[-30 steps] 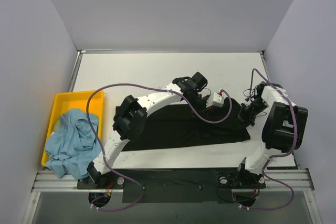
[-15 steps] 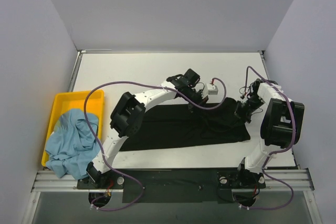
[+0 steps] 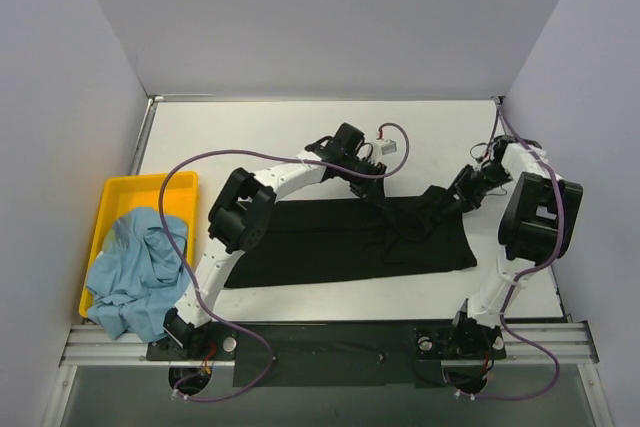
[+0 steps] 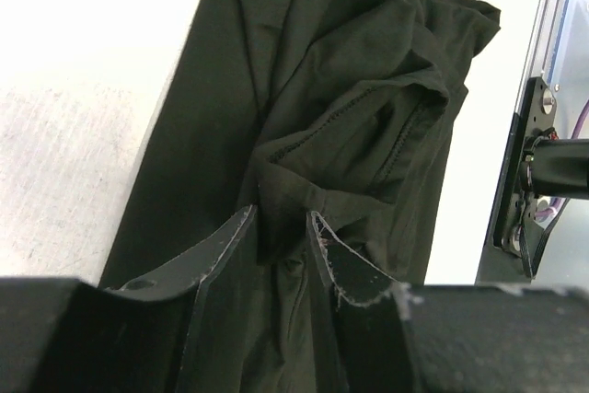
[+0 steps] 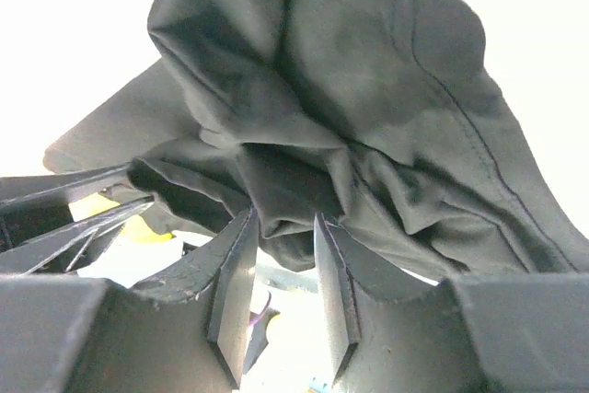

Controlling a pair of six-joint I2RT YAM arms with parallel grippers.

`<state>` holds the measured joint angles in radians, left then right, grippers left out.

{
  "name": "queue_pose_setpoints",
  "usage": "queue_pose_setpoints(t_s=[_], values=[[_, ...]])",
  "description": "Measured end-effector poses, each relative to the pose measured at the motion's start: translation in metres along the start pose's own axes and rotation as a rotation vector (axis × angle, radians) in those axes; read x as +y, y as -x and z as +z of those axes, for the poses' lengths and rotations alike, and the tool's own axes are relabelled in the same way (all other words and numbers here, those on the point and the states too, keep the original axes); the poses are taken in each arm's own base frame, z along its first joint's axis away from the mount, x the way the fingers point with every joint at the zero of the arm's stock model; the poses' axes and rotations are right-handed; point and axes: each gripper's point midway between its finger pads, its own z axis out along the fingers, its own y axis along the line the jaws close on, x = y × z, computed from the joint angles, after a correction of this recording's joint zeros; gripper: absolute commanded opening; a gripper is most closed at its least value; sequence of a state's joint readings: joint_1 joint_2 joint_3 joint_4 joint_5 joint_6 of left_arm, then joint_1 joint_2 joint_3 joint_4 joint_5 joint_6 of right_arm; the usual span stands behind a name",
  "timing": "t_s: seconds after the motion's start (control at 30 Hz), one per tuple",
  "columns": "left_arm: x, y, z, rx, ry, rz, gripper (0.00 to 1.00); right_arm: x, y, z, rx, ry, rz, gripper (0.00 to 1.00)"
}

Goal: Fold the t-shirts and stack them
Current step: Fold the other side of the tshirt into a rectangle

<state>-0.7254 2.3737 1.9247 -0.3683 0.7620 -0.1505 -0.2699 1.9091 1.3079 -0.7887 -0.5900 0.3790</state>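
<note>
Looks barely begun: has both the left hand [image 4: 281, 218] and the right hand [image 5: 281, 225] partly open at bunched cloth of the black t-shirt, mid-fold on the tabletop [image 3: 250, 137], and leaves the light blue t-shirt [image 3: 135, 272] crumpled in the yellow tray [image 3: 125, 192], nothing stacked.

Even bright overhead light, soft shadows; wrist views overexpose white table [image 4: 74, 62], top view sharp.

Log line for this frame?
left gripper: partly open at black t-shirt | right gripper: partly open at black t-shirt | blue t-shirt: in yellow tray
</note>
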Motion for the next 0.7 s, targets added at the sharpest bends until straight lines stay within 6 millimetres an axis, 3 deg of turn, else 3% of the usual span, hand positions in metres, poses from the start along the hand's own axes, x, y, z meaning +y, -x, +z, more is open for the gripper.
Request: queue_pose_setpoints(t_s=[0.1, 0.2, 0.3, 0.37, 0.5, 0.6, 0.7], values=[[0.007, -0.001, -0.002, 0.001, 0.012, -0.011, 0.43, 0.007, 0.011, -0.01, -0.068, 0.009, -0.036, 0.29], [0.014, 0.002, -0.01, 0.0, 0.024, 0.025, 0.46, 0.008, 0.007, -0.03, -0.154, -0.043, -0.112, 0.39], [0.02, 0.004, -0.018, 0.015, 0.03, 0.103, 0.57, 0.011, -0.014, -0.05, -0.257, -0.127, -0.221, 0.43], [0.019, 0.006, -0.023, 0.028, 0.031, 0.159, 0.59, 0.013, -0.034, -0.054, -0.293, -0.166, -0.28, 0.44], [0.008, 0.025, -0.027, 0.015, 0.04, 0.249, 0.6, 0.006, -0.061, -0.035, -0.262, -0.236, -0.324, 0.43], [-0.002, 0.04, -0.026, -0.011, 0.048, 0.289, 0.61, -0.002, -0.064, -0.018, -0.219, -0.299, -0.322, 0.42], [-0.006, 0.038, -0.02, -0.004, 0.058, 0.299, 0.61, -0.005, -0.061, -0.004, -0.202, -0.329, -0.321, 0.39]])
